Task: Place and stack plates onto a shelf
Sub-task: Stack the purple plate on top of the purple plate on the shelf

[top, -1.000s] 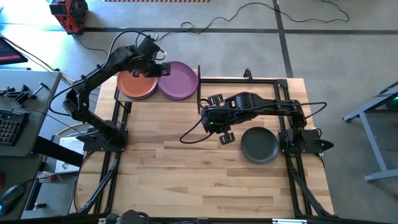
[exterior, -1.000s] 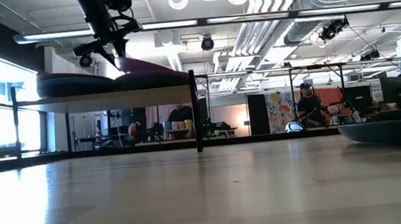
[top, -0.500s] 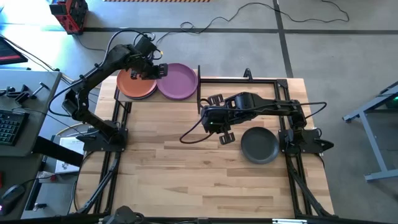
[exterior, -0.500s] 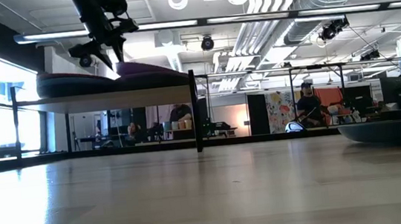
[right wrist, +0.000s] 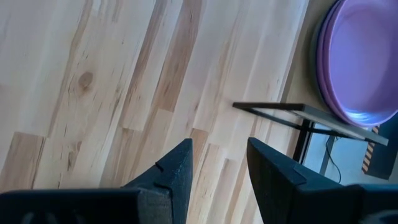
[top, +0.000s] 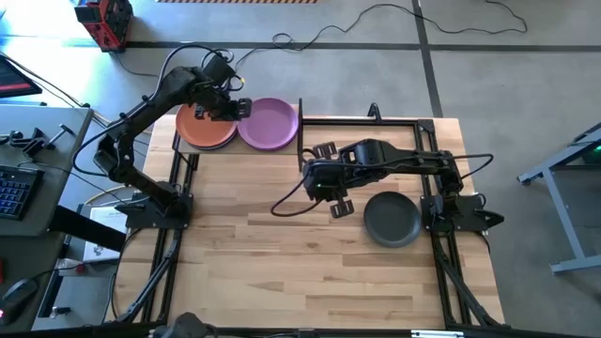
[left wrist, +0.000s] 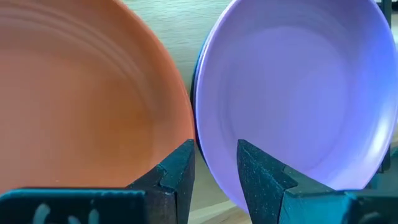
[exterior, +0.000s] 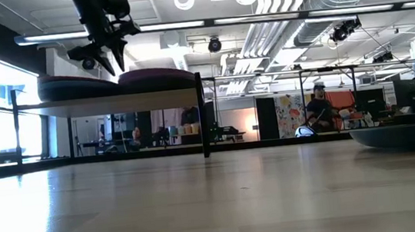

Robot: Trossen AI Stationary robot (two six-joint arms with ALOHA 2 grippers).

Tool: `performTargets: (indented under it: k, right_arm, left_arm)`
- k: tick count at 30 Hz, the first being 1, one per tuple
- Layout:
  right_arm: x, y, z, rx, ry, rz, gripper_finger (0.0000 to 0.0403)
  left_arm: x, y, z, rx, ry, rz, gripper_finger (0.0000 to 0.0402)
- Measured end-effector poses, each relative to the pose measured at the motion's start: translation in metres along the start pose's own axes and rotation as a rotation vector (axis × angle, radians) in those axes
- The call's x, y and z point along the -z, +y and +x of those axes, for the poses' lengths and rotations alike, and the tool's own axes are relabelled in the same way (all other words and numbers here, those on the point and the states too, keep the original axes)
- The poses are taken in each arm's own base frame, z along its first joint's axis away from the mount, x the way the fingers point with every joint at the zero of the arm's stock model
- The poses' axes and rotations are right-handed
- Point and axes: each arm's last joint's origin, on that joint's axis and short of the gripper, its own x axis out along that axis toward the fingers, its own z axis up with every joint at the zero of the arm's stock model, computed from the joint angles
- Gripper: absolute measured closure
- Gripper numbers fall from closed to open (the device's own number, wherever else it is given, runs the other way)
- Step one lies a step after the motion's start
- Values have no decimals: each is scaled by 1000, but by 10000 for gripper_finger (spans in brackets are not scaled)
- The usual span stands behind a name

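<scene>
The shelf (exterior: 113, 100) stands at the table's far left corner and bears two piles of plates. An orange plate (top: 202, 130) tops the left pile and a purple plate (top: 269, 124) tops the right one, lying flat. My left gripper (top: 235, 109) is open and hovers just above the gap between the two piles. In the left wrist view its fingers stand either side of the purple plate's left rim (left wrist: 208, 149). My right gripper (top: 338, 205) is open over bare tabletop, left of a dark grey plate (top: 392, 219) that rests on the table.
A black shelf post (exterior: 202, 116) rises at the shelf's right end. Black frame rails (top: 376, 120) run along the table's far and right edges. Bare wooden tabletop (top: 282, 263) stretches across the near half. People and desks show in the room beyond.
The purple plate was tilted with its left edge raised at my left gripper. That edge has come down and the plate now lies flat on its pile. My left gripper has come off it, shifting slightly toward the table's left edge.
</scene>
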Motion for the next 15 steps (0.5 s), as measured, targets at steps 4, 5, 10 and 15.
performTargets:
  k: [4, 5, 10, 15]
  right_arm:
    - [-4, -4, 1, 16, -42, 23, 274]
    - [-4, -7, 1, 20, -51, 34, 274]
    - [-1, -19, 5, 34, -52, 95, 274]
    - [1, -24, 6, 35, -47, 111, 274]
  left_arm:
    - [4, -1, -7, 4, -23, 36, 295]
    - [5, 0, -11, 6, -34, 39, 295]
    - [12, 8, -28, -23, -88, 5, 295]
    - [19, 16, -33, -97, -52, 1, 295]
